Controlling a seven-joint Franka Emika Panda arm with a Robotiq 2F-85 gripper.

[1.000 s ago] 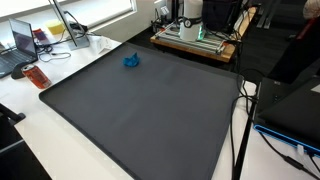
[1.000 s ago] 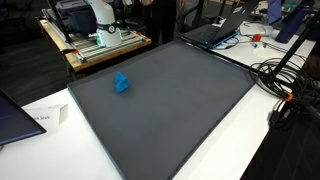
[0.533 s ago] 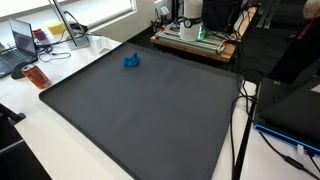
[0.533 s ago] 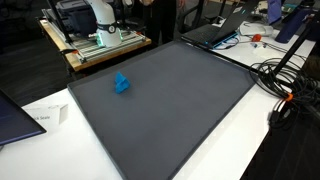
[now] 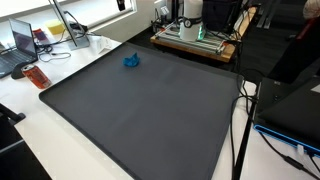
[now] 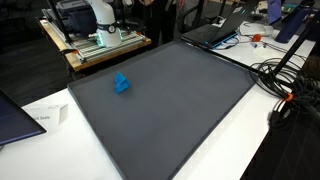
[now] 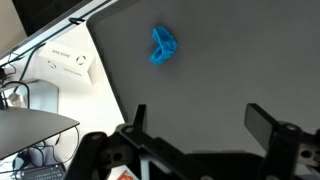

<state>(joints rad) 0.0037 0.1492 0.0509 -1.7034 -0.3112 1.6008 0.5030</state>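
Note:
A small blue crumpled object (image 5: 131, 61) lies on the dark grey mat (image 5: 150, 110) near its far edge; it shows in both exterior views (image 6: 121, 83). In the wrist view my gripper (image 7: 200, 112) is open and empty, high above the mat (image 7: 220, 70). The blue object (image 7: 164, 45) lies well ahead of the fingers, slightly to the left of their midline. Nothing is between the jaws. The gripper itself does not show clearly in the exterior views.
The robot base (image 6: 98, 15) stands on a wooden stand behind the mat. A laptop (image 5: 20, 40) and an orange item (image 5: 37, 75) lie beside the mat. Cables (image 6: 285, 85), another laptop (image 6: 215, 32) and a white card (image 6: 45, 117) border it.

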